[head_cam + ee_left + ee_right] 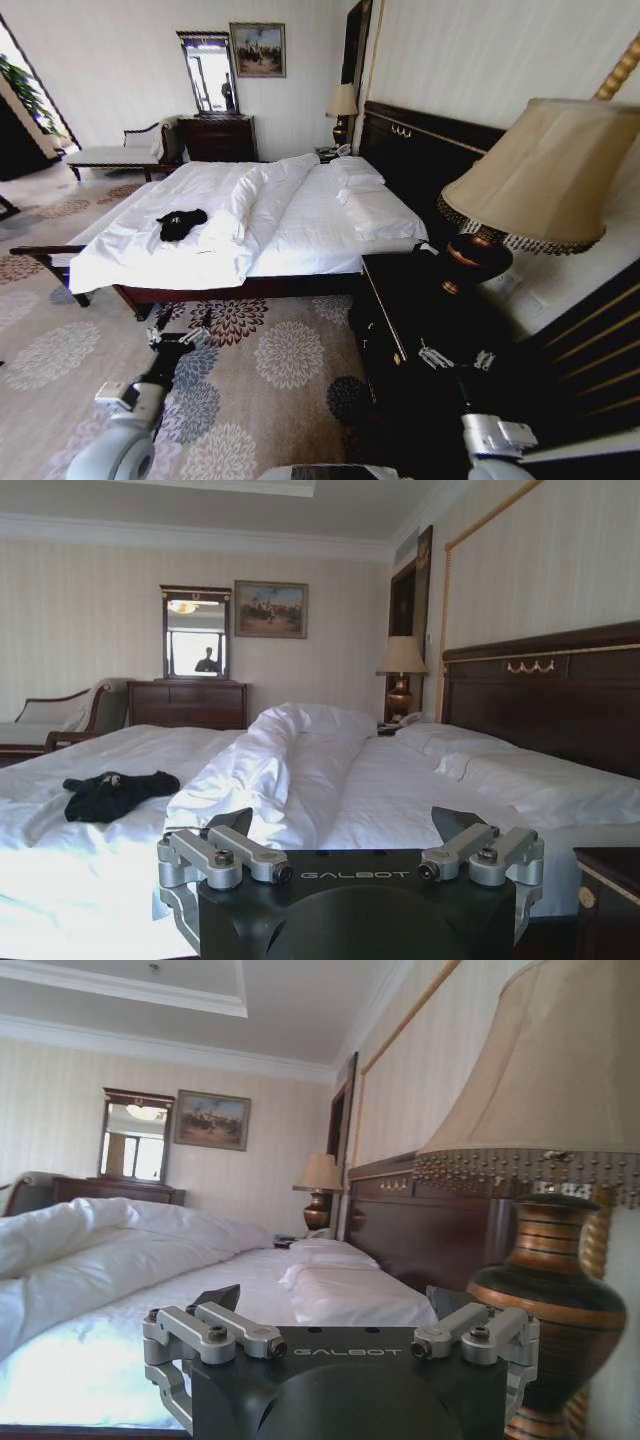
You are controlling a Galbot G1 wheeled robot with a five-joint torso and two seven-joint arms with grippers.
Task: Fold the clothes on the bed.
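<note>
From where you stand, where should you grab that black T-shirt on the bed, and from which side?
The clothes lie crumpled in a low heap on the bed, near its foot, apart from the rolled duvet. I'd pinch a raised fold at the heap's edge nearest the robot, coming down from above with the left gripper, which is open and on that side.

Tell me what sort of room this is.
Most likely a hotel bedroom: a large bed with white bedding and a dark headboard, matching bedside lamps, and a dresser with a mirror against the far wall.

Black clothes on white bed; seemingly floral-patterned carpet.
</note>
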